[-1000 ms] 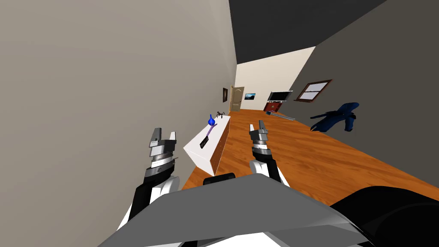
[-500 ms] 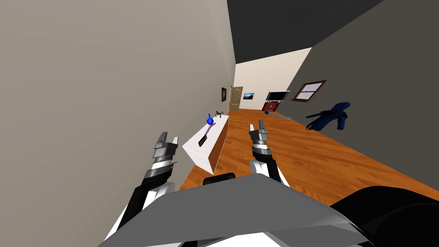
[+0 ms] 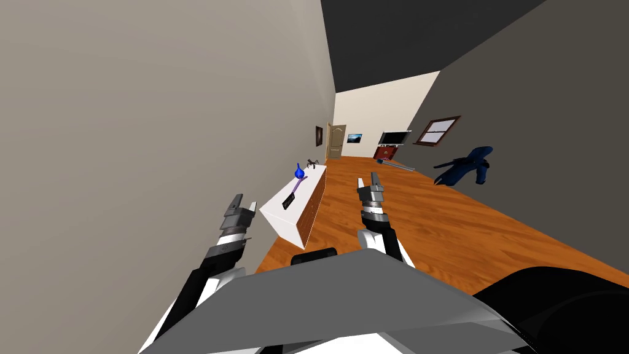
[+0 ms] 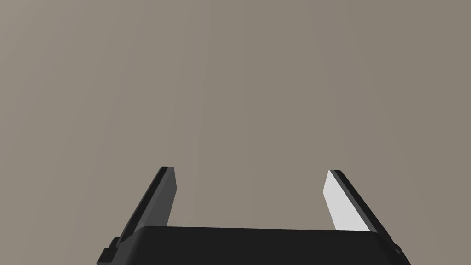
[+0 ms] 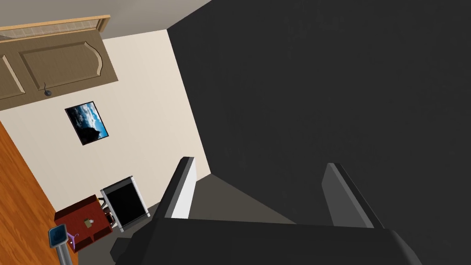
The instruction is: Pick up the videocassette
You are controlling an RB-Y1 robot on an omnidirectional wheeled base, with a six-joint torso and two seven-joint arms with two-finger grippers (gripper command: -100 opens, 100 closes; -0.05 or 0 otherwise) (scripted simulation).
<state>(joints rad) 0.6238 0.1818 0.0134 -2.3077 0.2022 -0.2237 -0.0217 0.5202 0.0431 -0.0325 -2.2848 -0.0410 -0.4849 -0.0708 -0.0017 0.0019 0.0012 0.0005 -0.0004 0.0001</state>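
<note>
The left gripper (image 3: pixel 243 201) and the right gripper (image 3: pixel 368 179) are being held raised, fingers spread and pinching nothing, since the videocassette (image 3: pixel 287 201) is lying well ahead on the white cabinet (image 3: pixel 273 214). A blue vase (image 3: pixel 299 173) is standing beyond it, and nothing is judged to be blocking the reach.

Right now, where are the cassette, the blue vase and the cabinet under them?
Cassette (image 3: pixel 287 203): head view, middle of its black top.
Vase (image 3: pixel 299 173): head view, its blue belly.
Cabinet (image 3: pixel 274 210): head view, bare white top at its near end.
</note>
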